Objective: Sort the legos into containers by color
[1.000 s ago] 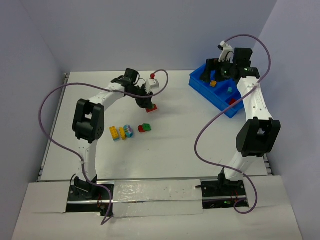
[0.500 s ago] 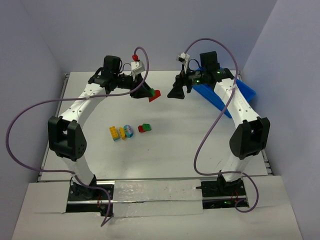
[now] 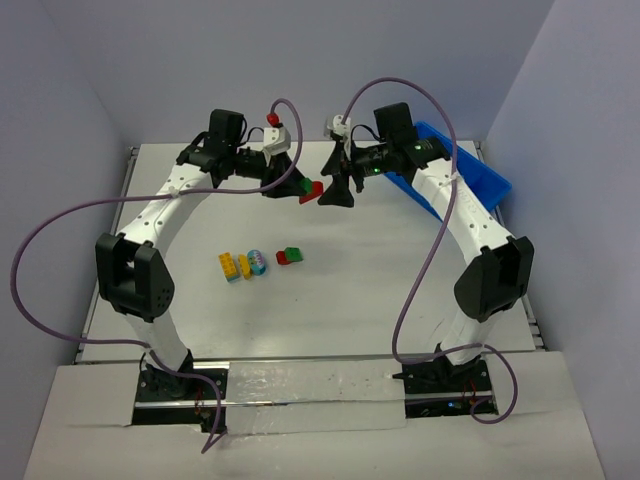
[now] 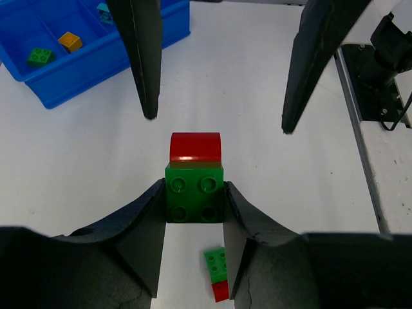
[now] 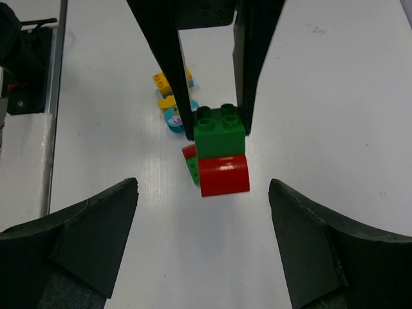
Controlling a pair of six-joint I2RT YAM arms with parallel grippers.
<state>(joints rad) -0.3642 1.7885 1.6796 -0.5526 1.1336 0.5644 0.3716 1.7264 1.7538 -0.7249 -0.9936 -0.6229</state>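
My left gripper (image 4: 194, 193) is shut on the green lego (image 4: 194, 192) of a stacked pair. The pair's red lego (image 4: 195, 147) sticks out past the fingertips, and the whole pair (image 3: 310, 188) hangs above the table. My right gripper (image 3: 328, 192) faces it and is open. Its fingers (image 5: 90, 232) stand wide on either side, just short of the red lego (image 5: 223, 174) and not touching it. The blue bin of containers (image 3: 488, 180) is at the far right. Its compartments (image 4: 84, 61) hold a green lego (image 4: 40, 56), an orange one (image 4: 70, 42) and a light blue one (image 4: 103, 9).
On the table lie a green and red pair (image 3: 291, 256), a yellow and blue pair (image 3: 231, 266) and a light blue and yellow piece (image 3: 257, 262). Purple cables loop above both arms. The left arm's base rail (image 4: 370, 84) runs along the table edge.
The left gripper has lifted the green and red pair off the table. The right arm has swung left from the bin to face it, and its jaws have narrowed slightly.
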